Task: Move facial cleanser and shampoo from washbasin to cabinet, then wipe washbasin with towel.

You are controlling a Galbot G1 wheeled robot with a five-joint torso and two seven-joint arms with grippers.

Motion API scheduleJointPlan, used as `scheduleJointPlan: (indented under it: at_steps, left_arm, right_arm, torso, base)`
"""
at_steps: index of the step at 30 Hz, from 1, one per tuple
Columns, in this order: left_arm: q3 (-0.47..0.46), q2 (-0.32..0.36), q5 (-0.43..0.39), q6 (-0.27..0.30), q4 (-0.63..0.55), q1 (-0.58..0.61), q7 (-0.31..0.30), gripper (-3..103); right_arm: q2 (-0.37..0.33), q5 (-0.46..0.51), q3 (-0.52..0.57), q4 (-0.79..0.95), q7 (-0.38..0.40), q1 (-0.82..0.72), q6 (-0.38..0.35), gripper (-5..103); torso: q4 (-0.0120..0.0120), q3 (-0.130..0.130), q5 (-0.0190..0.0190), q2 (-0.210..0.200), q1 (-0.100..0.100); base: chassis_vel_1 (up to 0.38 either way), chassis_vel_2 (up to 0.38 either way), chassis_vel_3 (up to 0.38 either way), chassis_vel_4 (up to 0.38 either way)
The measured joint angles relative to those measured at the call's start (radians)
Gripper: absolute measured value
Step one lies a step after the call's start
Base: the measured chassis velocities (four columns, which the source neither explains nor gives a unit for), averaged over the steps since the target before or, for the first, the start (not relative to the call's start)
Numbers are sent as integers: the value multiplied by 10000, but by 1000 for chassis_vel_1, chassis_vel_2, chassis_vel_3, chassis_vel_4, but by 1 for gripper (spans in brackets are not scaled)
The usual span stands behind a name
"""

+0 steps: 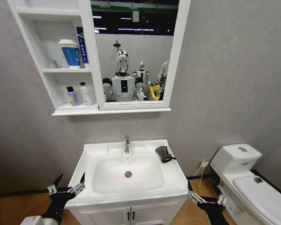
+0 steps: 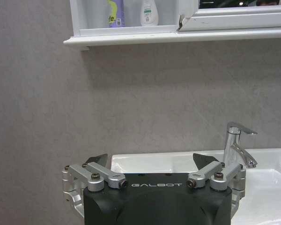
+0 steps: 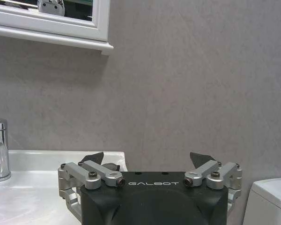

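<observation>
both bottles (image 1: 79, 95) already stand in the cabinet's (image 1: 61, 110) lowest niche, so wiping looks like what's left. the dark towel (image 1: 163, 153) lies rolled on the washbasin (image 1: 131, 197) rim, right of the tap (image 1: 127, 144). the left tool (image 1: 66, 187) hangs low at the basin's front-left corner, the right tool (image 1: 203, 199) low by the front-right corner; both are spread wide and hold nothing. the towel sits near the rim's right edge, so a clumsy pinch could nudge it off toward the toilet (image 1: 243, 183). there's open room above the bowl, though the tap crowds the back.
</observation>
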Motion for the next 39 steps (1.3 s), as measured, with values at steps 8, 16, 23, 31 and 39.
scheduleJointPlan:
  at_steps: [8, 16, 23, 31, 39]
  left_arm:
    - [0, 0, 0, 0, 0, 0, 0, 100]
    - [0, 0, 0, 0, 0, 0, 0, 100]
    - [0, 0, 0, 0, 0, 0, 0, 100]
    - [0, 0, 0, 0, 0, 0, 0, 100]
    - [0, 0, 0, -2, 0, 0, 1, 100]
  right_arm:
    - [-23, 25, -30, -39, 2, 65, -28, 100]
    - [-40, 49, -43, -79, 1, 99, -38, 100]
    - [-49, 62, -51, -104, 2, 123, -49, 100]
    - [-54, 70, -56, -117, 1, 133, -54, 100]
    - [-54, 78, -58, -123, -2, 138, -55, 100]
  torso:
    - [-1, 1, 0, -1, 2]
    - [-1, 2, 0, -2, 4]
    - [-1, 2, 0, -3, 4]
    - [-2, 1, 3, -3, 2]
    - [-2, 1, 0, -2, 1]
  base:
    - [0, 0, 0, 0]
    - [0, 0, 0, 0]
    - [96, -105, -94, 100]
    - [202, -210, -199, 202]
    - [297, -291, -288, 286]
